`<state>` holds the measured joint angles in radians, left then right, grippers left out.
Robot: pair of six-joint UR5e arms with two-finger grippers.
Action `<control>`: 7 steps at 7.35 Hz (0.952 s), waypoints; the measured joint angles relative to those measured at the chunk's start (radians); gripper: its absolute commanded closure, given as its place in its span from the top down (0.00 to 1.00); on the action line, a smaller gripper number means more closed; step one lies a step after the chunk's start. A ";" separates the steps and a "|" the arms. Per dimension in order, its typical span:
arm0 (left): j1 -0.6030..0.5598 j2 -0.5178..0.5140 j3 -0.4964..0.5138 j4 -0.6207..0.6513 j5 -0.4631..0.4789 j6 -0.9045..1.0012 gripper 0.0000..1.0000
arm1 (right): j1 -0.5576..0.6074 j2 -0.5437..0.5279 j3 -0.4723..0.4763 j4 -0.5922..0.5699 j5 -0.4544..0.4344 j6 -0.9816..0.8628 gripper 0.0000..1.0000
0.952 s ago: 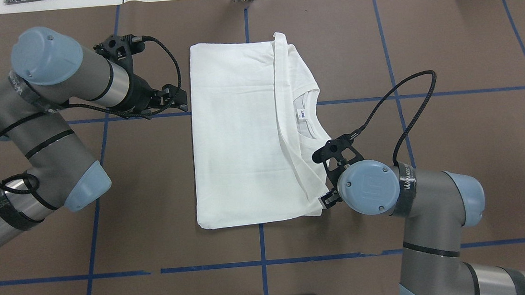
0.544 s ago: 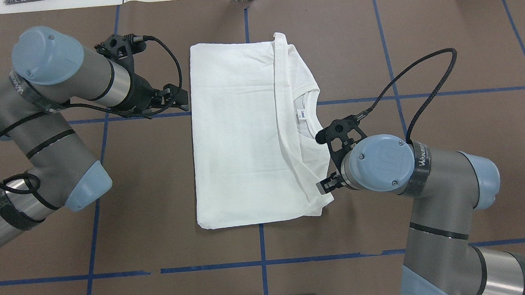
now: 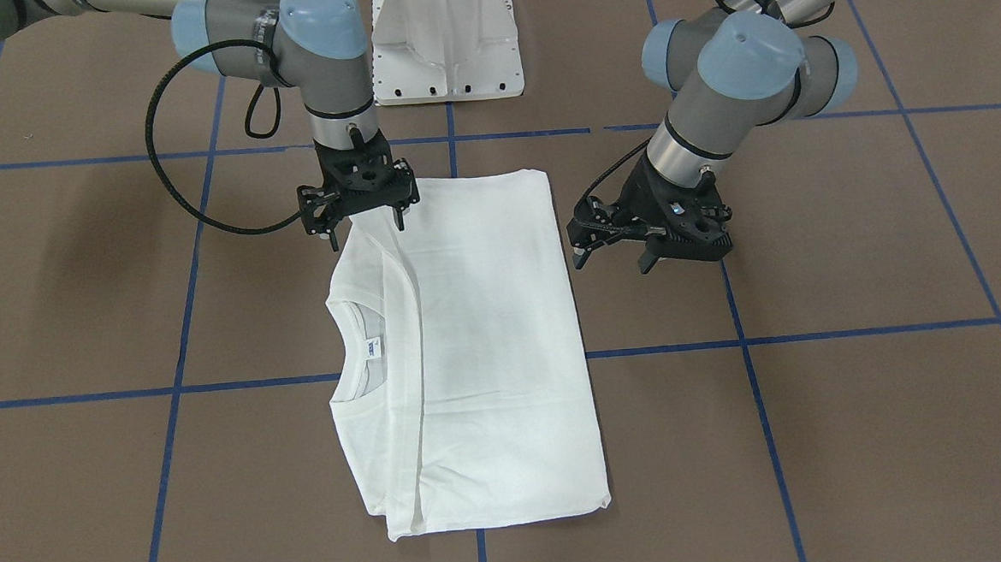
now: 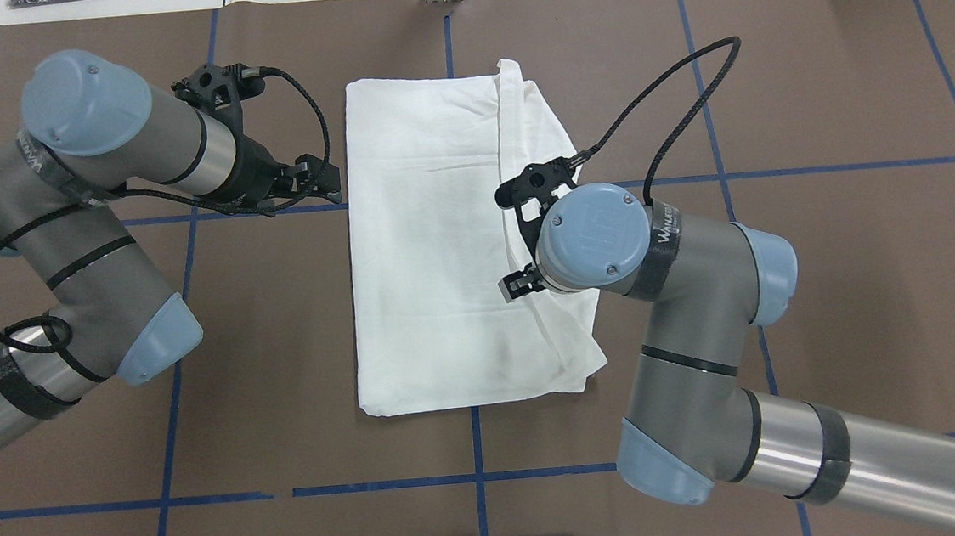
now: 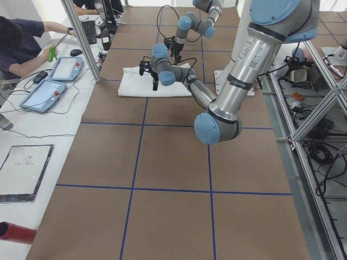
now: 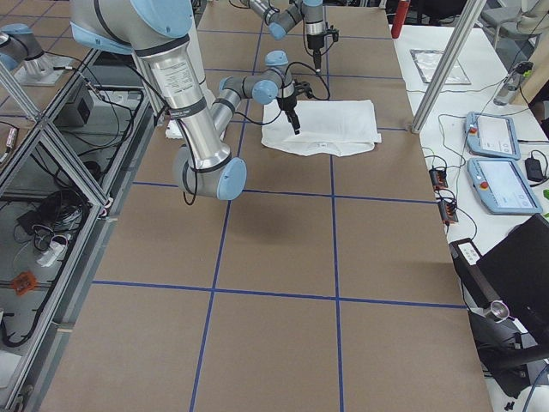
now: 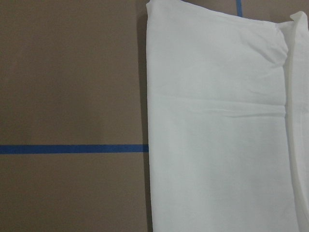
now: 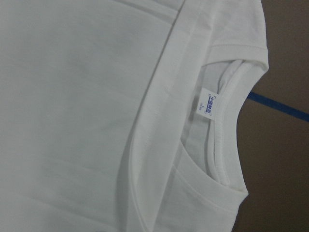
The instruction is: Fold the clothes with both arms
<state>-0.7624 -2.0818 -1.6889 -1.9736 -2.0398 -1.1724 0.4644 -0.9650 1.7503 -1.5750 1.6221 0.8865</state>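
Shirt (image 3: 487,359), white and folded into a tall rectangle, lies flat at the middle of the counter (image 3: 849,237), neckline side up. In your front-facing view its neck label (image 3: 373,348) sits toward 9 o'clock. You see the right claw (image 3: 366,231) hanging over the 11 o'clock corner, spread wide, gripping nothing. The left claw (image 3: 613,262) hovers just beside the 2 o'clock edge, spread and empty.

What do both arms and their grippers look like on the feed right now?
Left arm and right arm: grey-silver tubes, light-blue joint caps, black wrist bands with white lettering. Left gripper and right gripper: black, lattice-like, two-fingered. A black braided cable loops from each wrist.
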 measured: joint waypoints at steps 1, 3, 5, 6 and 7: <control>0.000 0.000 0.000 0.000 0.001 0.001 1.00 | 0.005 0.025 -0.073 0.065 -0.002 -0.002 1.00; 0.000 0.000 0.005 -0.002 0.003 0.002 1.00 | 0.010 0.071 -0.184 0.130 -0.003 -0.001 0.69; 0.000 -0.001 0.028 -0.032 0.004 0.002 1.00 | 0.020 0.086 -0.216 0.140 -0.004 0.001 0.43; 0.000 -0.001 0.043 -0.058 0.004 0.002 1.00 | 0.025 0.087 -0.223 0.147 -0.004 0.003 0.41; 0.000 0.000 0.053 -0.074 0.004 0.002 1.00 | 0.027 0.088 -0.230 0.161 -0.004 0.006 0.41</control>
<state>-0.7624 -2.0817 -1.6364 -2.0479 -2.0356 -1.1704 0.4911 -0.8773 1.5203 -1.4143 1.6184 0.8926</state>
